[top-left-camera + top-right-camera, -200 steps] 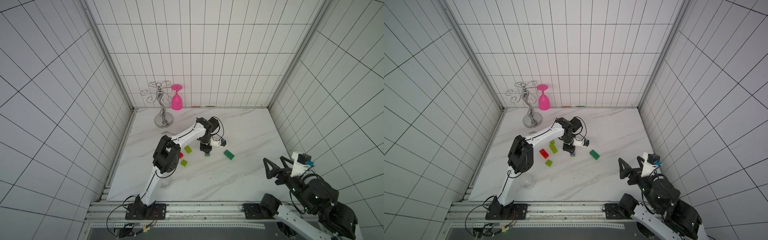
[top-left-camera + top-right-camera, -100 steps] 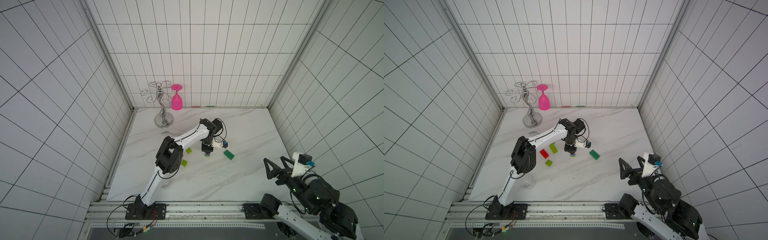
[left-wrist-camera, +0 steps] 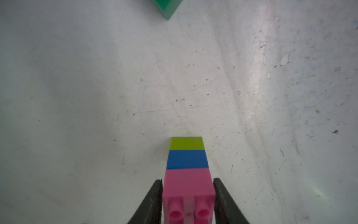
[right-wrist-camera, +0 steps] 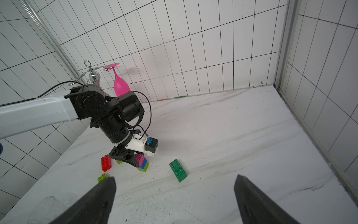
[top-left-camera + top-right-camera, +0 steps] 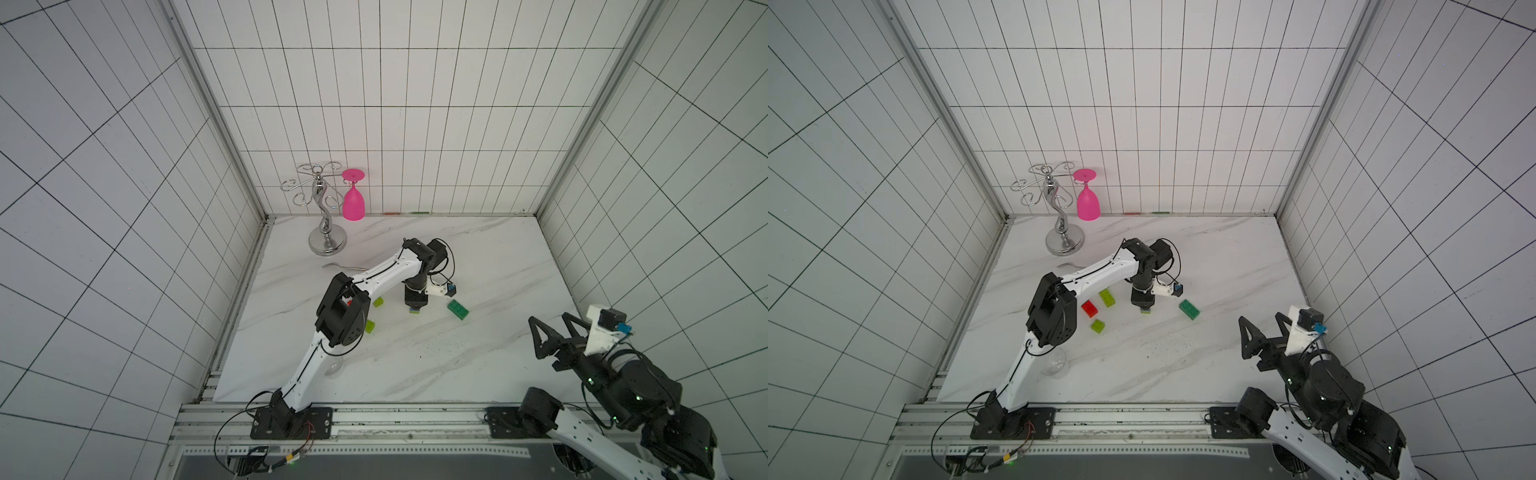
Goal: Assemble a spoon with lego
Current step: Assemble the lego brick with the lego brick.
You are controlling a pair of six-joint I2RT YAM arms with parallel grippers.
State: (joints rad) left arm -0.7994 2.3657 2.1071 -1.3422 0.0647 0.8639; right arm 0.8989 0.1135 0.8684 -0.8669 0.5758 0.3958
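Spoon stem (image 3: 187,159) stands upright, likely for pressing down. Left gripper (image 3: 188,179) flanks its pink top (image 3: 188,187), grip unclear; right gripper (image 4: 175,176) gapes empty.

Two arms: left arm (image 5: 386,272) and right arm (image 5: 577,428), white tube links, black round joints, black cables. White wrist camera mounts (image 5: 600,332), blue plugs. Black triangular fingers (image 4: 93,203). Black base plates (image 5: 291,417).
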